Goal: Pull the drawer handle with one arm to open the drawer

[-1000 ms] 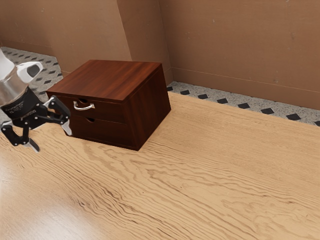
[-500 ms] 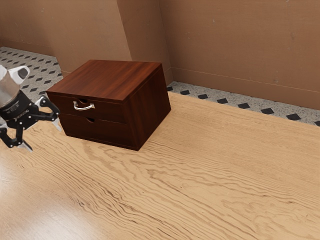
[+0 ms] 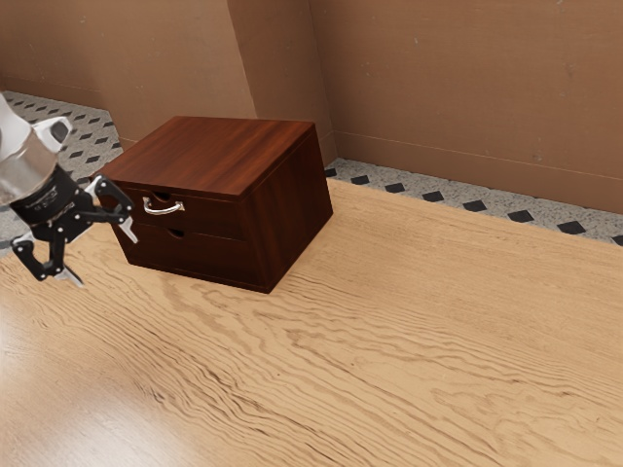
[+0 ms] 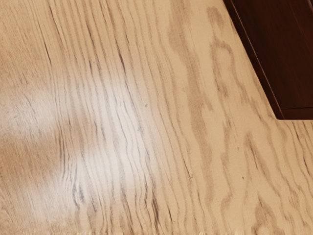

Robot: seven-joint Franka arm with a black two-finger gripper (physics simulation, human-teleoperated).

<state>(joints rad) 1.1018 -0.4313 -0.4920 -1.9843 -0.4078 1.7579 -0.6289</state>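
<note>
Gripper (image 3: 100,256) is hanging low over the table (image 3: 409,341), with the fingers (image 3: 125,226) spread wide and nothing between them. The arm (image 3: 24,165) is coming in from the exterior view's left.

The drawer cabinet (image 3: 229,190) is sitting just beside the gripper, toward the exterior view's right. The nearer finger is overlapping the cabinet's front corner in that view; I cannot tell if they are touching. The drawer handle (image 3: 163,206) is sitting a little above and beyond that fingertip, near it but apart, so neither finger is touching it. The top drawer (image 3: 200,214) carrying the handle is lying flush with the cabinet front and looking closed. The lower drawer (image 3: 200,255) is sitting under it, level with the gripper's fingertips.

In the wrist view, bare table (image 4: 137,147) is showing under the hand, with a bright glare patch on the grain. A dark corner of the drawer cabinet (image 4: 286,54) is showing off to one side of the hand, resting on the table.
</note>
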